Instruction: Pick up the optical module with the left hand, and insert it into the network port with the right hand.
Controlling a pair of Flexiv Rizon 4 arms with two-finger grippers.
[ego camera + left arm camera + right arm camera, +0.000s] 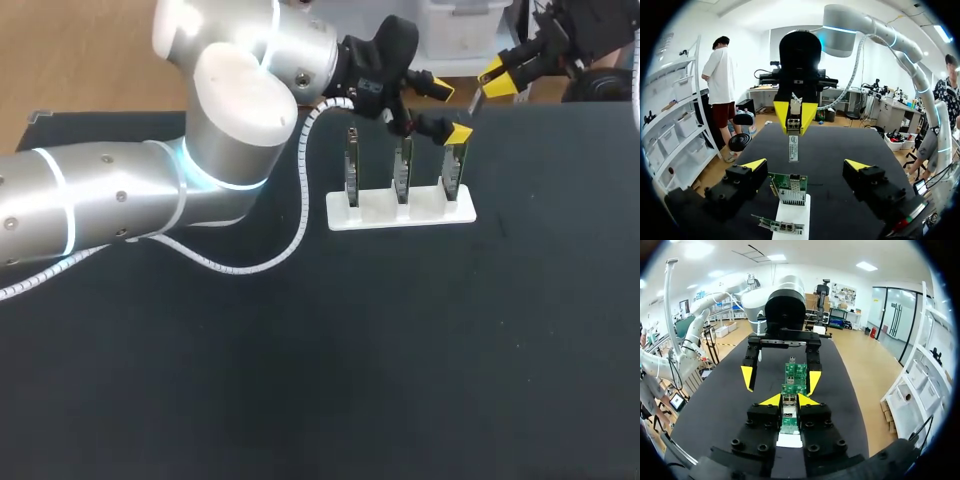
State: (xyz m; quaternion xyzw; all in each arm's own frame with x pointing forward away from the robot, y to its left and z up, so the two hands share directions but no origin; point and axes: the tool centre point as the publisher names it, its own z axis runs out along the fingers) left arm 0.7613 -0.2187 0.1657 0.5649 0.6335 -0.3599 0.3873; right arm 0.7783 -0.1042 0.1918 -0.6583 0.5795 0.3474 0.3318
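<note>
The right gripper point(794, 116) pinches the optical module point(793, 146) by its upper end, above the table. The left gripper point(805, 165) stands spread above the boards on the white stand point(791, 214). The module seems light, stiff and slim, so a hold on its flat sides suits it.

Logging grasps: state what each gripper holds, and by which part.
Right gripper pinches the module by one end, the rest sticking out past the tips. Left gripper is open and holds nothing.
</note>
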